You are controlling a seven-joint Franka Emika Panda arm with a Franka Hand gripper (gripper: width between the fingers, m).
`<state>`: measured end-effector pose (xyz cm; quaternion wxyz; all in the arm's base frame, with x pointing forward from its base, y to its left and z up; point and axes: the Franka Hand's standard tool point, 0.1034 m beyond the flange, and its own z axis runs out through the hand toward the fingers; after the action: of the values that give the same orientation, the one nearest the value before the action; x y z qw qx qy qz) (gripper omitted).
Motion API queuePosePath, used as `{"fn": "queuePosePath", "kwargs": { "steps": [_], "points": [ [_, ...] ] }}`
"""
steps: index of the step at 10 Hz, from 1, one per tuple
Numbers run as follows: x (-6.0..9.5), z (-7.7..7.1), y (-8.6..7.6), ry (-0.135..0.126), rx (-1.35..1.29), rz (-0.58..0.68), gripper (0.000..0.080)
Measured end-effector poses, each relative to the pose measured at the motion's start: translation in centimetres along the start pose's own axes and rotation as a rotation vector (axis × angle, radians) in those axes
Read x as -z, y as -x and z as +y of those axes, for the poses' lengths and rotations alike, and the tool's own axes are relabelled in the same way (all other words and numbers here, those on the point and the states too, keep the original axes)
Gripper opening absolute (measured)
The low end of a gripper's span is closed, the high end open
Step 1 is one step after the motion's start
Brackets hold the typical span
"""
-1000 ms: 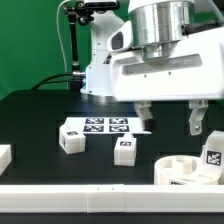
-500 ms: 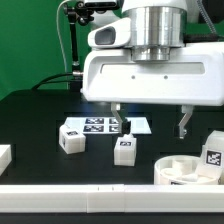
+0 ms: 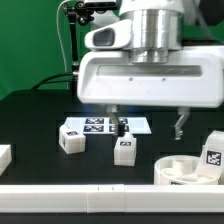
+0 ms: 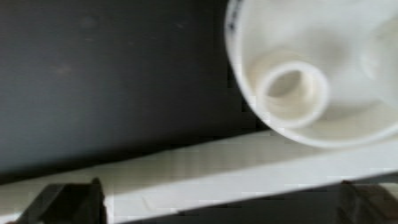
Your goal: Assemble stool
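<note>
Two-finger gripper (image 3: 148,124), fingers spread wide and empty, has shifted toward the exterior view's left since a second ago; round white plastic seat disc (image 3: 183,170) lies unmoved on the black table (image 3: 40,118), exterior view's right.

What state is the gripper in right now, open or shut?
Open. In the exterior view the gripper has its two fingers spread wide apart, and nothing is held between them in either view.

seat disc (image 3: 185,170): smooth white plastic | leg (image 3: 124,150): white plastic | table (image 3: 40,120): matt black
</note>
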<state>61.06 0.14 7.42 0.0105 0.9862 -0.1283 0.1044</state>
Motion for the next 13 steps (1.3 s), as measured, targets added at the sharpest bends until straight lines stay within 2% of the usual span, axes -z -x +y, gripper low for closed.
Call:
{"fn": "queuePosePath", "kwargs": {
  "steps": [1,3,6,9,11,13],
  "points": [
    [-0.6,1.2,1.1,0.012,0.002,-0.007,0.0649],
    [-1.4,2.5,2.4,0.03,0.013,-0.003,0.0649],
    [-1.4,2.8,2.4,0.03,0.007,-0.026,0.0649],
    [-1.4,3.0,3.5,0.015,-0.009,-0.256,0.0649],
    [-2.0,3.8,4.3,0.018,-0.028,-0.373,0.0649],
    [-2.0,3.4,5.2,0.013,-0.025,-0.503,0.0649]
  ]
}}
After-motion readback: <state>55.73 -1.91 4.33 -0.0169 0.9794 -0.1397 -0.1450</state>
